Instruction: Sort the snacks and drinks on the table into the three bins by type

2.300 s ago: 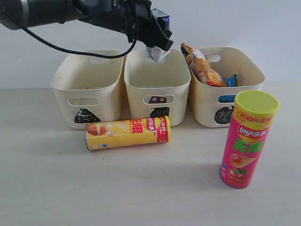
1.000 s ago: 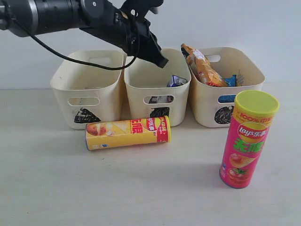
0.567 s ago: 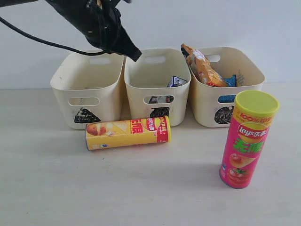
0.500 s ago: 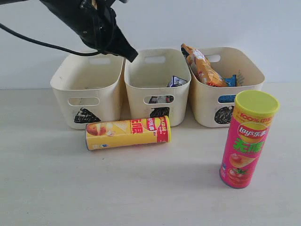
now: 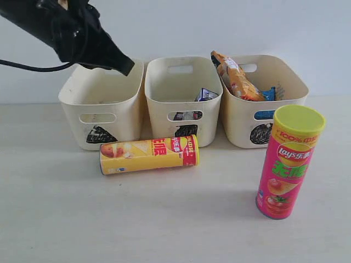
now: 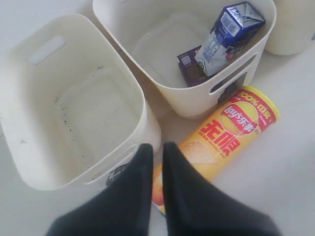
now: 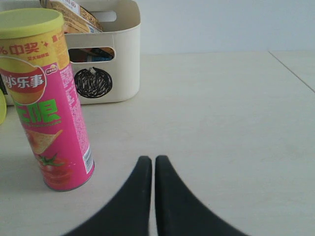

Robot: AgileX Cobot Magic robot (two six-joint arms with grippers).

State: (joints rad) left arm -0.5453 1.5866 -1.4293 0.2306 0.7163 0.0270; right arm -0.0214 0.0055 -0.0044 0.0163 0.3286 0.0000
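The blue-and-white carton (image 5: 205,95) (image 6: 229,37) leans inside the middle bin (image 5: 164,109) (image 6: 197,101). A yellow-and-red tube (image 5: 149,154) (image 6: 221,132) lies on its side before the bins. The pink tube (image 5: 290,161) (image 7: 42,98) with its yellow-green lid stands upright at the right. An orange bag (image 5: 236,76) and blue-and-white bags (image 5: 270,93) fill the circle bin (image 5: 241,126) (image 7: 125,59). My left gripper (image 5: 127,67) (image 6: 157,147) hangs shut and empty over the triangle bin (image 5: 74,118) (image 6: 29,162). My right gripper (image 7: 154,160) is shut, holding nothing, low over the table beside the pink tube.
A small dark purple packet (image 6: 189,69) lies on the middle bin's floor next to the carton. The triangle bin holds nothing. A white wall rises behind the bins. Bare table (image 7: 221,123) stretches to the right of the pink tube.
My left gripper let the carton go into the middle bin, shut, and swung left over the triangle bin. The tubes have not moved.
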